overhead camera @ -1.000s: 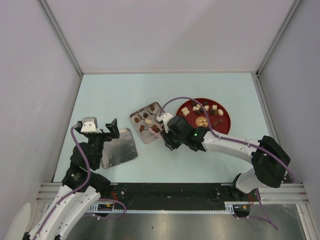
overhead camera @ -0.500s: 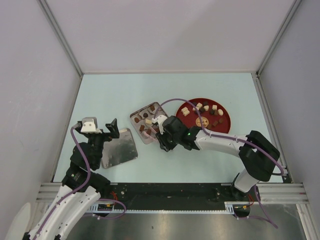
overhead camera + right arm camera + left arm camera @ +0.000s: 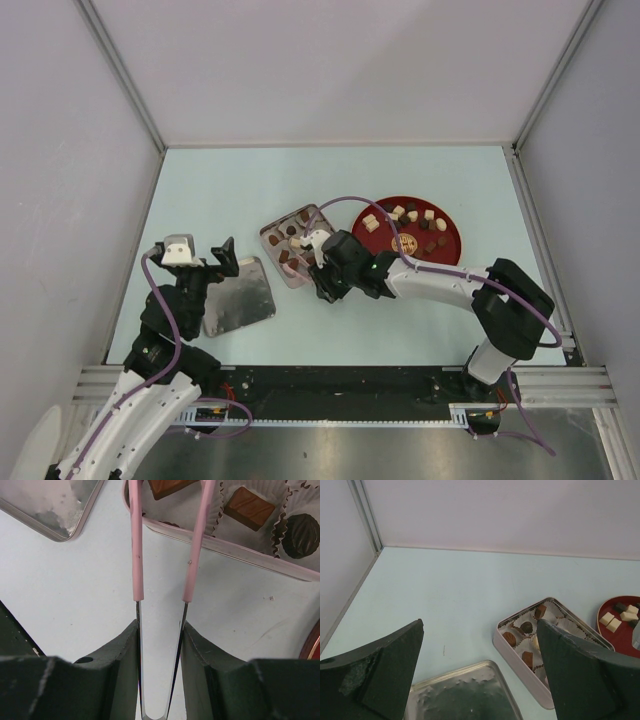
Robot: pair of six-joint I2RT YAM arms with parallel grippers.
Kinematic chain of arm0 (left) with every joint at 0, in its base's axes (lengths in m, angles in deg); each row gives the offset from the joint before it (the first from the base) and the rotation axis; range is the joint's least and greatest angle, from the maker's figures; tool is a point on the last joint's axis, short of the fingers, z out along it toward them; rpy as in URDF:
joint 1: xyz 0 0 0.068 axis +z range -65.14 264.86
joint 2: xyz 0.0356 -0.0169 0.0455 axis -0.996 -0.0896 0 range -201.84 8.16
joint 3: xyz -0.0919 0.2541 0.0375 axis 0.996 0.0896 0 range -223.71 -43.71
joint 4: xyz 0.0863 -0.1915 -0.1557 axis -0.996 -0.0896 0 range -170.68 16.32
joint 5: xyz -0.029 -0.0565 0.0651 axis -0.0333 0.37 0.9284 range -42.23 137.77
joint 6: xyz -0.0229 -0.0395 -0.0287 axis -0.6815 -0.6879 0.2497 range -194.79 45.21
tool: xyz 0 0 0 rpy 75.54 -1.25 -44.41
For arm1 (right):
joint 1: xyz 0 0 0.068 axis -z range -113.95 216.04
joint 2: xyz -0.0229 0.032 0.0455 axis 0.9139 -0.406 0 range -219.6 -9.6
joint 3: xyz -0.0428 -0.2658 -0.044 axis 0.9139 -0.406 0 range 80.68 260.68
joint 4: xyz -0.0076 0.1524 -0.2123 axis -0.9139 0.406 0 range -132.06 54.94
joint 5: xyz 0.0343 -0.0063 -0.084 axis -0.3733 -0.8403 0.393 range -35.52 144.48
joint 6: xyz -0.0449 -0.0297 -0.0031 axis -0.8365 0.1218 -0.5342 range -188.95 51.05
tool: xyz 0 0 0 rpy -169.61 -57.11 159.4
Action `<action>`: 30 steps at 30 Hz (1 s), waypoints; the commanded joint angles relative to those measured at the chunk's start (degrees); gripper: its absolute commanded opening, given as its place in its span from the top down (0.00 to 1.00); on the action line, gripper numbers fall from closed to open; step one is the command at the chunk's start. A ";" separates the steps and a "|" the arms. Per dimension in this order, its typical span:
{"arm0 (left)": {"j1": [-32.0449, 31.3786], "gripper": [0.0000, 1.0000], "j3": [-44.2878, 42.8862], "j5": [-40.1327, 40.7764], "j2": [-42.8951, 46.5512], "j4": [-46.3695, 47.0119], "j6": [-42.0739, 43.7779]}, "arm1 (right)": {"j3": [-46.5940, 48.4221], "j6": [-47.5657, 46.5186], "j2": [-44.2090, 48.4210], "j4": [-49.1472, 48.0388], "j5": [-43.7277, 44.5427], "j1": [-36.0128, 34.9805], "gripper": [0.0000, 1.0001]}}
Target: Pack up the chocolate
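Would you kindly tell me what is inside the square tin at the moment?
The square tin holds white paper cups, several with brown chocolate pieces. One end is hidden behind a finger of the left claw; the pink tongs in the right claw partly cover one piece.

The scene is lit brightly from above, and only soft, faint shadows are cast on the pale worktop point(image 3: 220, 190). Mottled reflections are seen on the metal lid point(image 3: 465, 695); the left end effector point(image 3: 480, 622) is rendered dark and slightly soft.
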 commanded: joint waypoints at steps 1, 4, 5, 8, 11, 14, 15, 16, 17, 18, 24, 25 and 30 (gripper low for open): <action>0.41 0.00 0.07 -0.35 0.34 1.01 0.52 | 2.54 -0.97 -0.03 -0.52 -0.81 -0.46 0.61; 0.41 0.00 0.07 -0.35 0.26 1.10 0.52 | 2.54 -0.97 0.32 -0.08 -0.98 -0.46 0.59; 0.41 0.00 -0.02 -0.35 0.34 1.10 0.61 | 2.54 -1.05 0.24 0.09 -0.98 -0.46 0.59; 0.41 0.00 0.07 -0.35 0.34 1.01 0.61 | 2.54 -1.06 0.59 0.45 -0.90 -0.37 0.57; 0.41 0.00 0.07 -0.43 0.34 1.10 0.52 | 2.54 -0.97 0.76 0.45 -0.72 -0.46 0.55; 0.41 0.00 0.07 -0.35 0.43 1.10 0.61 | 2.54 -0.62 1.55 -0.08 -0.46 -0.37 0.55; 0.41 0.00 0.07 -0.35 0.43 0.92 0.52 | 2.54 -0.44 1.90 -0.25 -0.37 -0.37 0.56; 0.41 0.00 0.07 -0.26 0.52 0.92 0.52 | 2.54 -0.35 2.26 -0.87 -0.19 -0.37 0.56; 0.41 0.00 0.07 -0.26 0.52 0.92 0.52 | 2.54 -0.09 3.39 -1.05 0.07 -0.37 0.57; 0.41 0.00 0.07 -0.26 0.43 1.01 0.44 | 2.54 0.00 4.01 -1.40 0.59 -0.28 0.58; 0.41 0.00 0.07 -0.35 0.52 1.01 0.52 | 2.54 1.05 11.03 -2.02 4.89 1.30 0.61; 0.41 0.00 0.07 -0.35 0.61 1.01 0.52 | 2.54 1.05 11.92 -1.32 5.25 2.17 0.61; 0.41 0.00 0.07 -0.17 1.04 1.10 0.52 | 2.37 0.18 17.54 3.16 10.70 7.26 0.61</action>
